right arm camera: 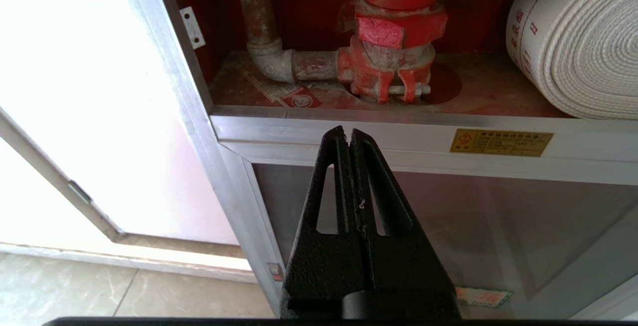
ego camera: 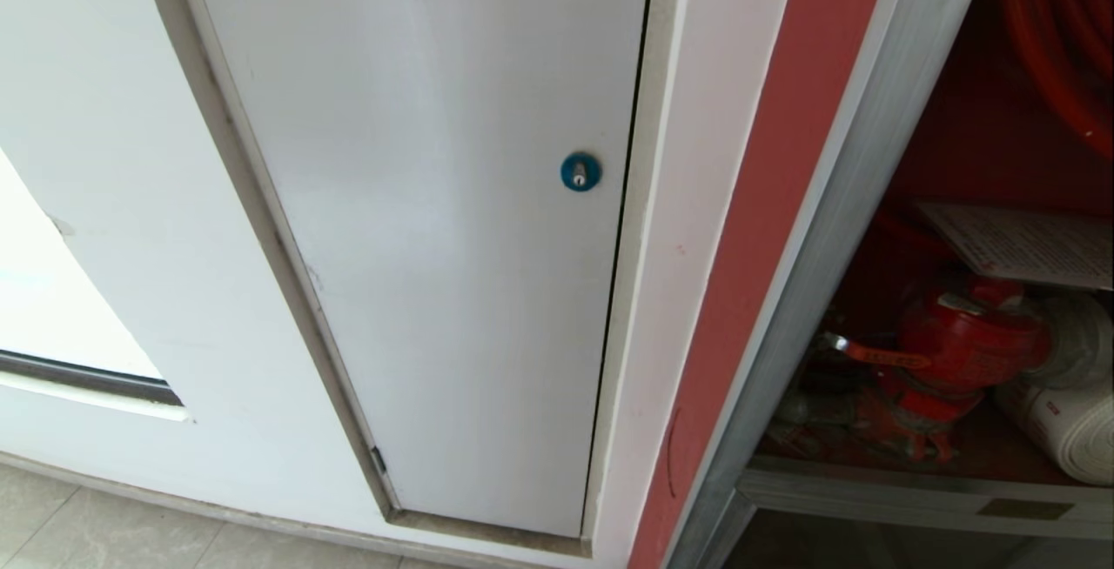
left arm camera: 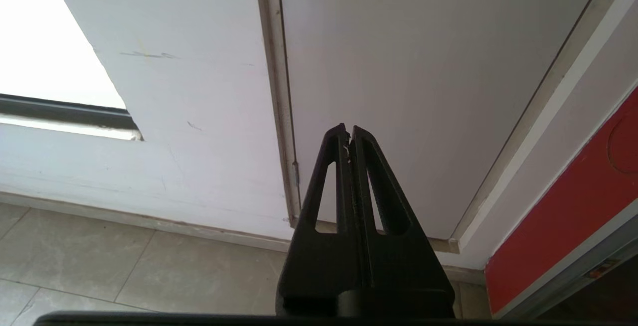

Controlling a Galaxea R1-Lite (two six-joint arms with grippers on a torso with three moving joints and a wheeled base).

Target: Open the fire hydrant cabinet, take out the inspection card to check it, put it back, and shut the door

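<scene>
Although the fire hydrant cabinet (ego camera: 827,230) already stands open at the right of the head view, with its red interior, red valve (ego camera: 957,343) and white rolled hose (ego camera: 1066,417) exposed, the door itself is not in any view, so how far it has swung cannot be told. The inspection card (ego camera: 1023,243) lies inside the cabinet just above the valve, a pale sheet with fine printed rows, roughly flat, its long axis running left to right and sloping slightly down toward the right; its right end is cut off by the picture edge. Whether it has been checked and returned, or not yet taken out, cannot be told; closing the door at least appears to be left. The right gripper (right arm camera: 349,134) hangs low before the cabinet's lower rail, jaws pressed together and empty, below the valve. The left gripper (left arm camera: 348,131), jaws also closed on nothing, faces the plain white panel (ego camera: 418,204) with the blue lock (ego camera: 580,171) to the left.
</scene>
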